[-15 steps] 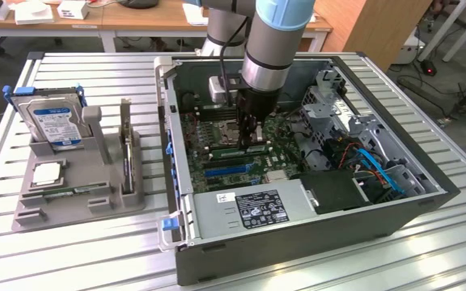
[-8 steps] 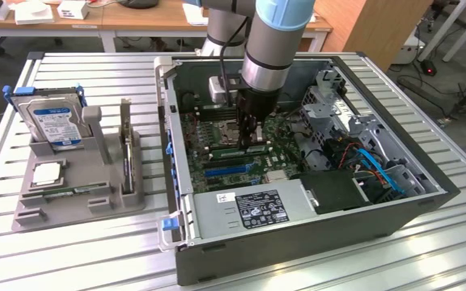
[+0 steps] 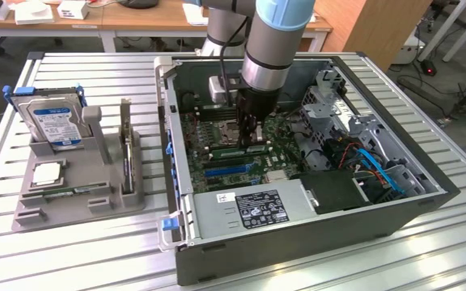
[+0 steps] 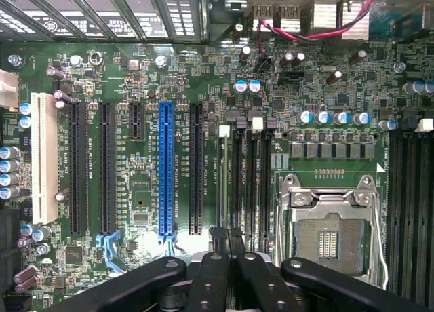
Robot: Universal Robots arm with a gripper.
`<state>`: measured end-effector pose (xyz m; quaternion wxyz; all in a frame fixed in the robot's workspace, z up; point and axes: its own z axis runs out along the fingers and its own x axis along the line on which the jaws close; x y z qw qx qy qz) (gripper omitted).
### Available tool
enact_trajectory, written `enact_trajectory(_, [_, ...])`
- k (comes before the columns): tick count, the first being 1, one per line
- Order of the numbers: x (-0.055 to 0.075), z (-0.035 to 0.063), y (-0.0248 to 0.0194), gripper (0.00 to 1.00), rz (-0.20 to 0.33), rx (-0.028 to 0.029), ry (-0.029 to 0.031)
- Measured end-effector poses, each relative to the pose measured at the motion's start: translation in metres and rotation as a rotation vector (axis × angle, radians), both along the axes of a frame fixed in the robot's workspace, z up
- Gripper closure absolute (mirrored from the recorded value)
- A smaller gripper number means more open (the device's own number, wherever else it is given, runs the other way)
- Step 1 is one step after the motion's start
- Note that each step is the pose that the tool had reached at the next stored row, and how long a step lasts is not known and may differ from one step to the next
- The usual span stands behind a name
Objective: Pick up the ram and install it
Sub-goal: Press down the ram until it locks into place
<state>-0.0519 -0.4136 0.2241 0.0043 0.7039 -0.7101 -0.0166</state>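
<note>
Exterior view: the arm reaches straight down into an open case (image 3: 298, 254) that lies on its side on the slatted table (image 3: 71, 254). The gripper (image 3: 253, 140) sits low over the board, its fingers pressed together with nothing pinched between them. Just under the tips, a short pale strip looks like the top edge of the ram (image 3: 257, 148), standing in a slot. I cannot tell whether the fingers touch it. A metal drive cage (image 3: 334, 115) and blue cables (image 3: 378, 167) crowd the exterior view's right of the case. The power supply (image 3: 249, 209) lies at the near edge; its label has writing too small to read.

Well apart, at the exterior view's left, a grey holder (image 3: 79, 209) carries a hard drive (image 3: 55, 121) with a blue label, an upright card (image 3: 125, 145) and a square chip (image 3: 47, 174). A narrow green strip (image 3: 73, 190) lies in the holder's front groove.

Wrist view: the shut fingers (image 4: 210, 278) point at the board, tips together at the gripper (image 4: 226, 236). In line with them the ram (image 4: 224, 183) shows as a thin pale edge in its slot, with a white latch at the far end and empty black slots just beside it. On one side runs a blue slot (image 4: 166, 169), and further off a white slot (image 4: 44, 156). On the other side sits the empty socket (image 4: 329, 237). A red wire (image 4: 319, 34) loops near the rear ports. The white print beside the slots is too fine to read.
</note>
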Motion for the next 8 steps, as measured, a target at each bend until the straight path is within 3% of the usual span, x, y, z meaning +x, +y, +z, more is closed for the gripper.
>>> enact_trajectory(8, [0.0, 0.0142, -0.0002, 0.91, 0.0, -0.0016, 0.0007])
